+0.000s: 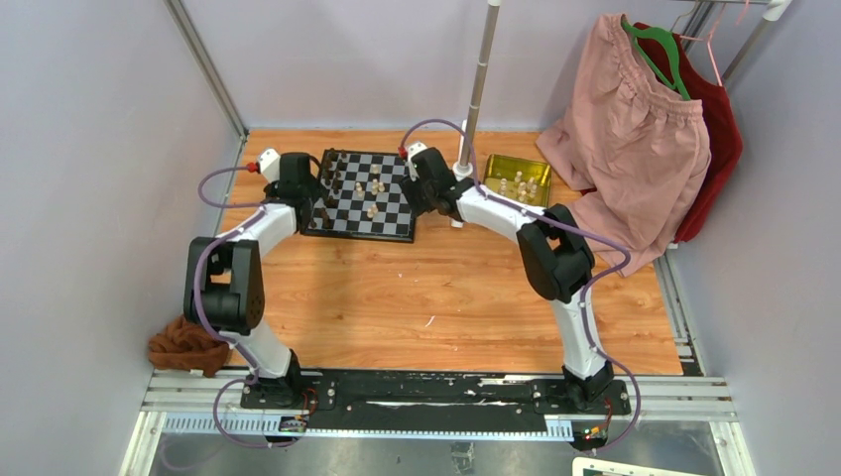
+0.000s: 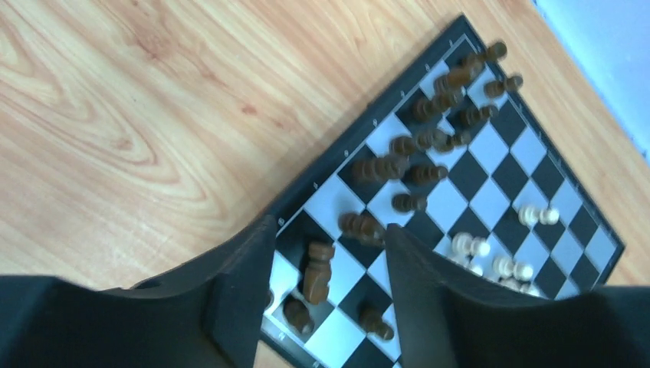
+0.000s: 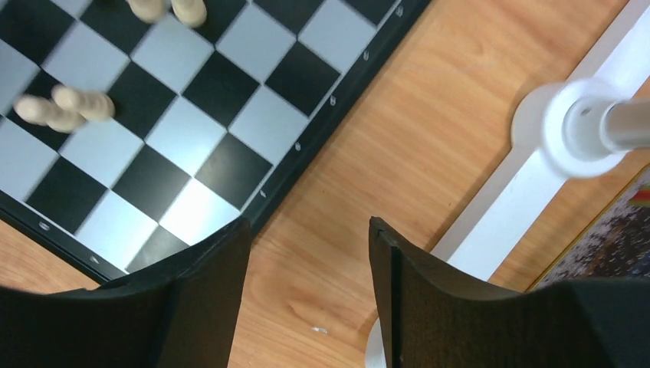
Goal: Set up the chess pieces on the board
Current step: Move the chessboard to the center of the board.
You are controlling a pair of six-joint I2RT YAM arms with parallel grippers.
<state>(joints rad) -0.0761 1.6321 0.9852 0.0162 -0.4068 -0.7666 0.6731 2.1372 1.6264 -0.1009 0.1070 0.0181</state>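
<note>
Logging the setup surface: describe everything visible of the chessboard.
The board is a small square of black and white checks inside a thin black border with tiny white edge marks. It lies flat on the wooden table. Dark pieces crowd its left part; a few cream pieces stand near the middle. The open left gripper hangs over its left edge, the open right gripper just off its right edge.

Left arm [image 1: 266, 226] and right arm [image 1: 491, 208] are built as white links with black joint housings. Purple cables [image 1: 433, 122] are routed externally. Fingers [image 2: 238, 299] are finished black.
</note>
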